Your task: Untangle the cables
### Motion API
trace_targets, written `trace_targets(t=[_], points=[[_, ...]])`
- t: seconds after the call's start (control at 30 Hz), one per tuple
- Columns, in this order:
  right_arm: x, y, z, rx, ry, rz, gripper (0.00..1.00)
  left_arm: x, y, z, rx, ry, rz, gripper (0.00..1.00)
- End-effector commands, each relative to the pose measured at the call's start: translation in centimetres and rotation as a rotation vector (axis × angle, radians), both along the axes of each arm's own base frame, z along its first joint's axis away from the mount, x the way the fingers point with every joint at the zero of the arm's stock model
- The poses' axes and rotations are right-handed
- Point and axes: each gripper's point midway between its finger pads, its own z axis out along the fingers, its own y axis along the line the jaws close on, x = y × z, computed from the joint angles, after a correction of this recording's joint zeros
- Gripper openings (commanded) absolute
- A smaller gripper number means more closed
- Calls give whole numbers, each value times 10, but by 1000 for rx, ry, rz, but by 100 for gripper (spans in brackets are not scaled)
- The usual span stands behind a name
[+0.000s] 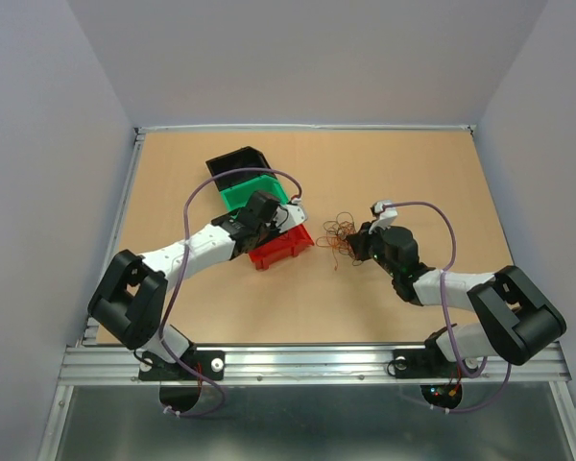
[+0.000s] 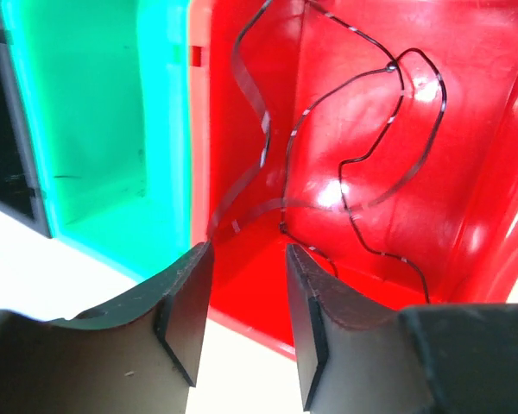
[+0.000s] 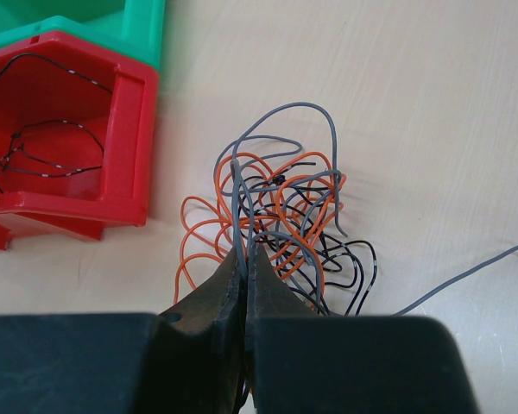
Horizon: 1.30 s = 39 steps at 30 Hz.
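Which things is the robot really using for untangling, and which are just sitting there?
In the job:
the tangle of cables
the grey wire pinched in the right gripper
the thin black wire lying in the red bin
the left gripper, open above that bin

Just sitting there:
the green bin
the black bin

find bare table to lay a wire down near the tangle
Bare table in front of the tangle of cables and behind it to the back edge. Crowded: the gap toward the red bin, and the right side at the right gripper.
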Motion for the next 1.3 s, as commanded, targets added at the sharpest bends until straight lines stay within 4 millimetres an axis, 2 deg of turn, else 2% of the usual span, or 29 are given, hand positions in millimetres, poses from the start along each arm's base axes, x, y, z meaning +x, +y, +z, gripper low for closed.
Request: trace_targets(t=[0.0, 0.37, 0.4, 0.43, 0.47, 0.63, 0.7, 0.77, 0.93, 1.07, 1.17, 1.2, 1.27], points=[[7, 5, 20, 32, -52, 8, 1, -4, 1, 21, -48, -41, 6, 51], [8, 5, 20, 32, -52, 6, 2, -7, -3, 50, -134, -95, -21, 53], [7, 6, 19, 32, -52, 9, 3, -9, -4, 55, -157, -94, -35, 74], [8, 6, 20, 34, -55, 9, 3, -10, -5, 57, -168, -93, -43, 85], [8, 5, 19, 30, -52, 8, 3, -11, -6, 60, -178, -94, -54, 91], [9, 6, 20, 33, -54, 9, 3, -10, -20, 73, -240, -104, -117, 93], [6, 10, 20, 40, -48, 34, 4, -4, -24, 69, -240, -96, -111, 87], [6, 10, 21, 41, -51, 34, 4, 1, -29, 69, -238, -83, -106, 85], [6, 10, 20, 41, -49, 37, 4, 13, -43, 45, -220, -21, -124, 82], [5, 12, 20, 43, -48, 44, 4, 26, -47, 37, -212, -37, -121, 78], [5, 10, 20, 42, -49, 40, 4, 29, -44, 24, -189, 4, -110, 57], [5, 11, 20, 41, -51, 42, 4, 27, -43, 16, -174, 25, -106, 42], [4, 10, 20, 39, -52, 41, 4, 23, -38, 8, -152, 45, -97, 29]])
